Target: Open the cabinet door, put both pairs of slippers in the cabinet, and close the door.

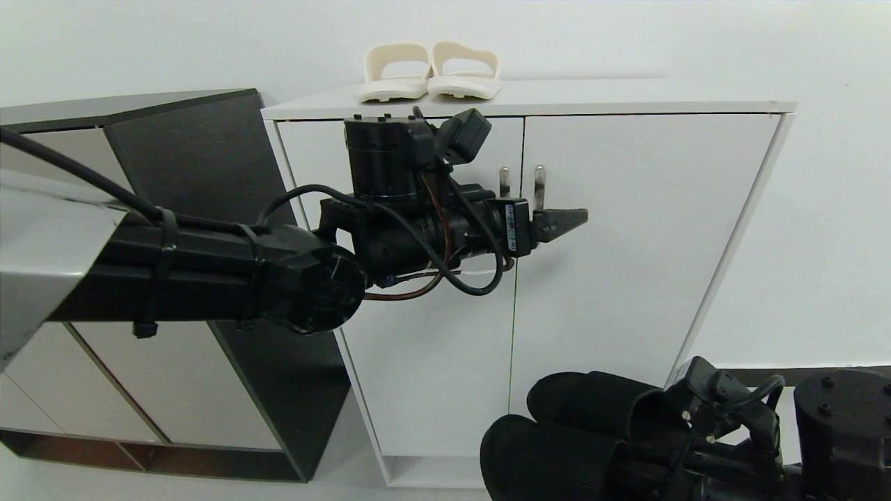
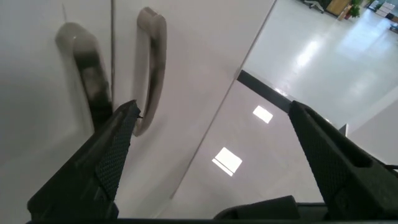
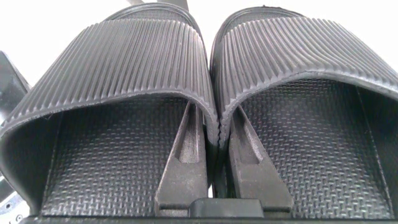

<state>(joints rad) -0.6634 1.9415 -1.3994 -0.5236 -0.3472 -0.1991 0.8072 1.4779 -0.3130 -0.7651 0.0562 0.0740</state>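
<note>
Cabinet [image 1: 626, 278] doors shut. Left gripper [image 1: 580, 218] spread wide at the right door's handle [image 1: 539, 182], one finger [image 2: 109, 158] just beside it. Right gripper [image 3: 214, 158] pinches the black slippers [image 1: 578, 431] by their touching inner walls, low before the cabinet. White slippers [image 1: 430, 71] sit on the cabinet top.

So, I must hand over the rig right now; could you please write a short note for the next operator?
The left gripper is open at the door handles and grips neither.
The right gripper is shut on the black slippers, held low in front of the cabinet.
The cream slippers lie on top of the cabinet.
Done: the black pair is in hand.
Left: both doors are shut, so open one, put both pairs inside, and close it.
</note>
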